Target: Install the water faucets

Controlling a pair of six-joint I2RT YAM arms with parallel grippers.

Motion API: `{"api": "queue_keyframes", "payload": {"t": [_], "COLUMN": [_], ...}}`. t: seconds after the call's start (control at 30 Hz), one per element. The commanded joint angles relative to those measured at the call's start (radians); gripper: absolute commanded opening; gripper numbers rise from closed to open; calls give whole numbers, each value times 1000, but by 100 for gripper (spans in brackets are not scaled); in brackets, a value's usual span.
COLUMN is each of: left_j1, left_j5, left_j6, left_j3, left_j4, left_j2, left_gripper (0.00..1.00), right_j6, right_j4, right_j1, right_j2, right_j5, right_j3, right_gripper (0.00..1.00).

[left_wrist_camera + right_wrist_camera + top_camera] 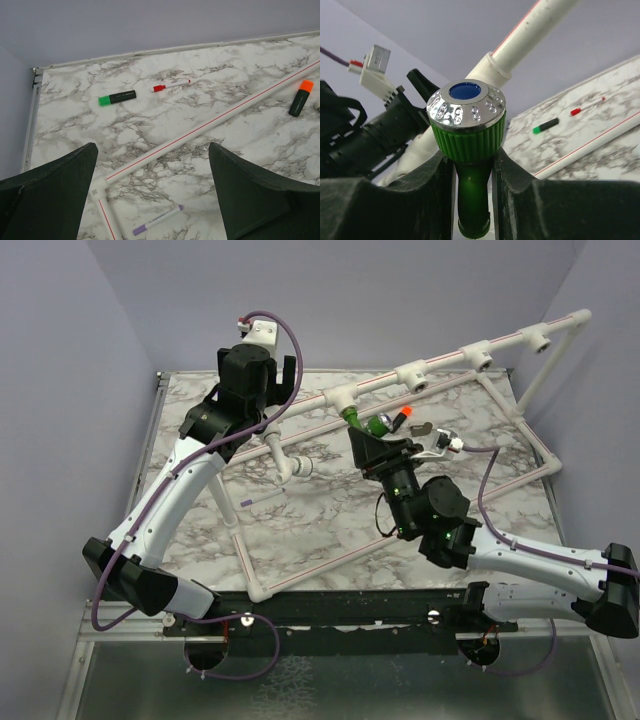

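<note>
My right gripper [380, 438] is shut on a bright green water faucet [366, 423] and holds it just below a white tee socket [340, 397] of the raised pipe rail. In the right wrist view the fingers [420, 190] clamp the faucet's green neck [472, 200], under its ribbed knob with a silver cap and blue centre [466, 102]; the gripper [472, 167] points up at the tee [487, 67]. My left gripper [280, 388] is open and empty beside the rail's left end. In its wrist view the left gripper [152, 150] hangs over the table with a white pipe and markers.
The white pipe frame [300, 570] covers most of the marble table, with more tee sockets [412, 375] along the rail. A purple marker [157, 220], green highlighter [117, 97], red pen [171, 85] and orange highlighter [301, 98] lie on the table.
</note>
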Motion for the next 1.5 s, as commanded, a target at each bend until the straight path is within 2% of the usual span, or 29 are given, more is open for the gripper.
{"api": "queue_keyframes", "payload": {"t": [0.0, 0.1, 0.23, 0.37, 0.47, 0.53, 0.83, 0.93, 1.1, 1.47], "left_j1": [-15, -16, -20, -26, -26, -27, -27, -27, -27, -27], "left_j5": [13, 10, 14, 12, 11, 10, 2, 4, -2, -8], "left_j6": [2, 4, 6, 9, 8, 9, 13, 13, 13, 18], "left_j3": [-2, -7, -7, -5, -4, -5, -8, -7, -1, 0], "left_j4": [-25, -24, -24, -24, -25, -25, -24, -25, -26, -25], "left_j2": [-25, -26, -26, -25, -22, -23, -17, -13, -11, -10], "left_gripper": [93, 93, 93, 93, 93, 93, 93, 93, 93, 93], "right_j6": [441, 592, 873, 923, 912, 878, 624, 558, 419, 33], "right_j4": [-233, -307, -457, -365, -377, -368, -233, -223, -246, -346], "right_j1": [10, 10, 10, 10, 10, 10, 10, 10, 10, 10], "right_j2": [29, 33, 50, 56, 67, 64, -13, -43, -115, -317], "right_j5": [80, 70, 9, -66, -94, -98, -87, -79, -73, -91], "right_j3": [16, 37, 69, 31, 40, 40, -20, -24, -25, -41], "right_gripper": [1, 1, 1, 0, 2, 9, 65, 77, 83, 80]}}
